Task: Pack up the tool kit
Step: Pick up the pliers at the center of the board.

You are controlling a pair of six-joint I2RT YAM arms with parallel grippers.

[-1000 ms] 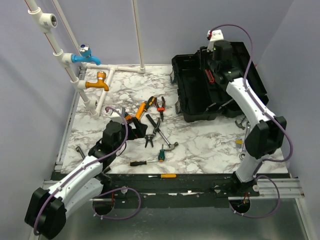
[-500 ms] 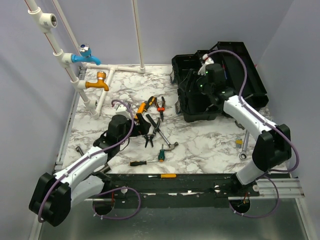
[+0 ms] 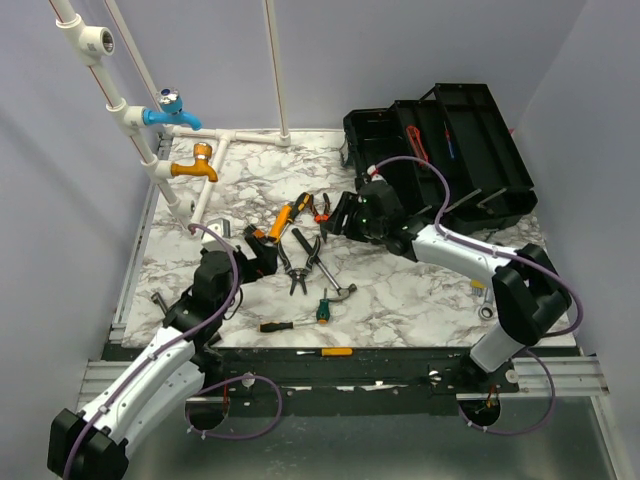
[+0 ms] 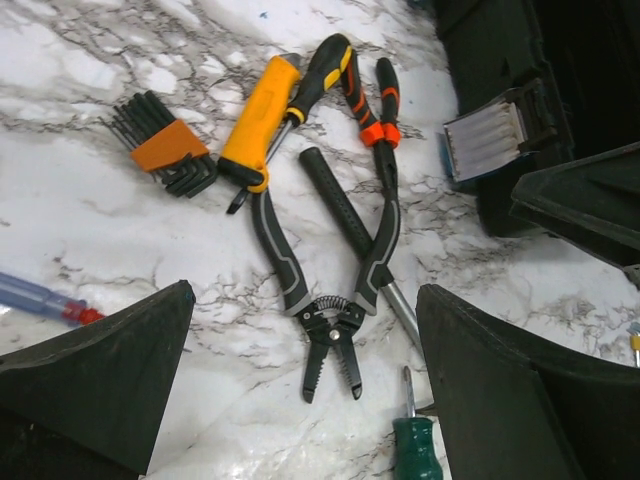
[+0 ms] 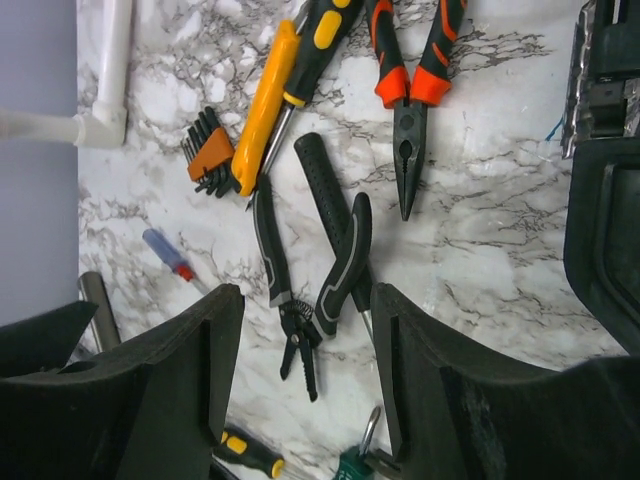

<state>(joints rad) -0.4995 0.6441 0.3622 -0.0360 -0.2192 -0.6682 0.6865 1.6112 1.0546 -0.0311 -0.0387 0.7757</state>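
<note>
The black toolbox (image 3: 430, 150) stands open at the back right, with a red tool in its tray. Loose tools lie mid-table: grey-black pliers (image 3: 300, 262), orange-handled pliers (image 3: 321, 208), a yellow-handled tool (image 3: 285, 215), a hammer (image 3: 338, 290) and a green screwdriver (image 3: 323, 308). My left gripper (image 3: 262, 256) hovers open just left of the grey-black pliers (image 4: 325, 290). My right gripper (image 3: 335, 218) hangs open over the same pile, the grey-black pliers (image 5: 300, 290) below its fingers. Neither holds anything.
White pipes with a blue tap (image 3: 170, 112) and an orange tap (image 3: 195, 165) run along the back left. An orange hex key set (image 4: 165, 150) lies by the yellow tool. Two screwdrivers (image 3: 325, 351) lie near the front edge, a wrench (image 3: 484, 298) at the right.
My right arm swung from the toolbox down and left to above the tool pile, its jaws a little wider. My left arm reached forward, then drew back slightly.
</note>
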